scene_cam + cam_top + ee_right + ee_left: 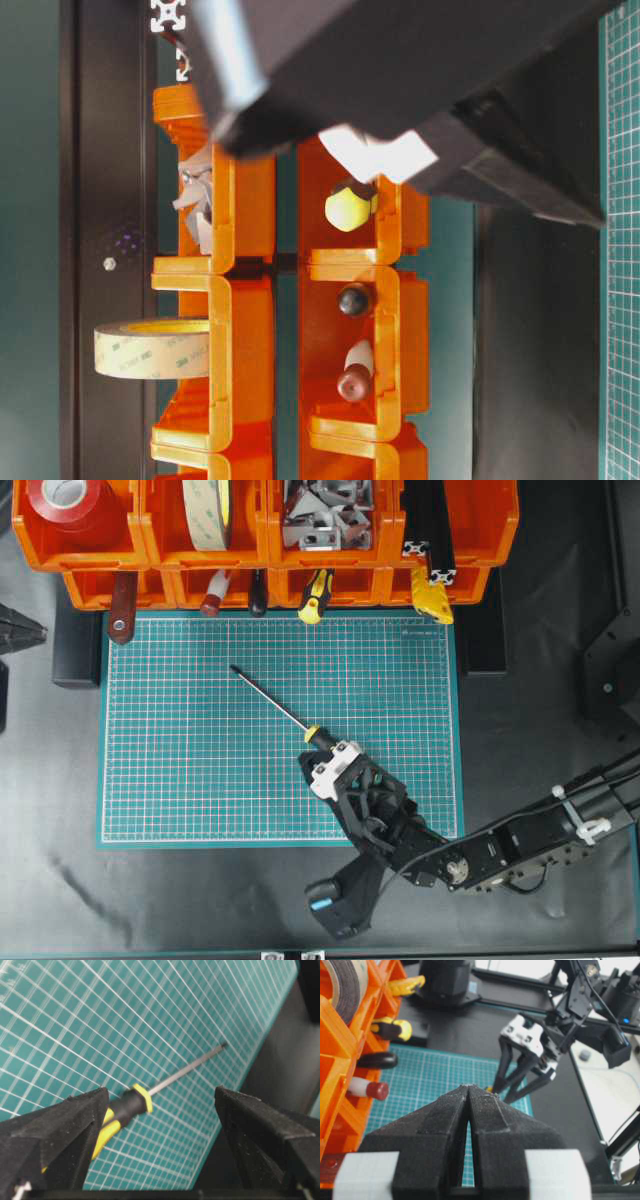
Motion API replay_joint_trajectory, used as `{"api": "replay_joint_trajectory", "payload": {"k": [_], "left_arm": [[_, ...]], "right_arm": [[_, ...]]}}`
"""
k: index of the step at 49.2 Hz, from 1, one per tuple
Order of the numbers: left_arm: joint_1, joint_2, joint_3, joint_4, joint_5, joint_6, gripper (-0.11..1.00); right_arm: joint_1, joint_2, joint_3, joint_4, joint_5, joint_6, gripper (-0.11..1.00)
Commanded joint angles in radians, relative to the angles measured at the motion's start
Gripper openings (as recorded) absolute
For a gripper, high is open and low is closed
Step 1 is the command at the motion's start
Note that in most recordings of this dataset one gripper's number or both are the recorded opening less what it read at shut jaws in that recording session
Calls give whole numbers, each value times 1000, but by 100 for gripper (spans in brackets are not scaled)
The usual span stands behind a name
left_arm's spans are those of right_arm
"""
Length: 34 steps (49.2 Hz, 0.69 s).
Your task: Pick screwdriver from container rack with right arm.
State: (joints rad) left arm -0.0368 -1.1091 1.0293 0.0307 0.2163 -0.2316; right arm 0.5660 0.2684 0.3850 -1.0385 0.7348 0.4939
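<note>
While the screwdriver [275, 704] lies flat on the green cutting mat [180, 770], well out of the container rack [265, 550], the right pincer [160, 1125] stands over its handle end with both fingers spread wide, grasping nothing. Seen from the right wrist, the yellow-and-black handle rests just beside the left finger [60, 1130], partly hidden behind it, and the steel shaft runs away up the mat from the pincer toward the rack, its dark tip short of the mat's far edge. Away from the mat, the left pincer [469, 1110] sits clenched, its pads nearly meeting.
</note>
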Motion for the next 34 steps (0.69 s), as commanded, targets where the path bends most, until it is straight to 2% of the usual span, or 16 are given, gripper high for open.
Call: {"api": "replay_joint_trajectory", "payload": {"k": [1,10,20,28,34], "left_arm": [[-2,6,-26,2,-3,-2,0],[-2,6,-26,2,-2,-2,0],[-2,6,-25,3,2,-2,0],[-2,3,-25,3,2,-2,0],[-2,-3,-25,2,2,-2,0]], "right_arm": [[2,-64,-31,-2,60,77,82],[5,-163,-14,-6,132,242,82],[6,-268,54,-9,104,410,82],[8,-344,110,-8,61,503,82],[14,-377,140,-5,51,548,82]]}}
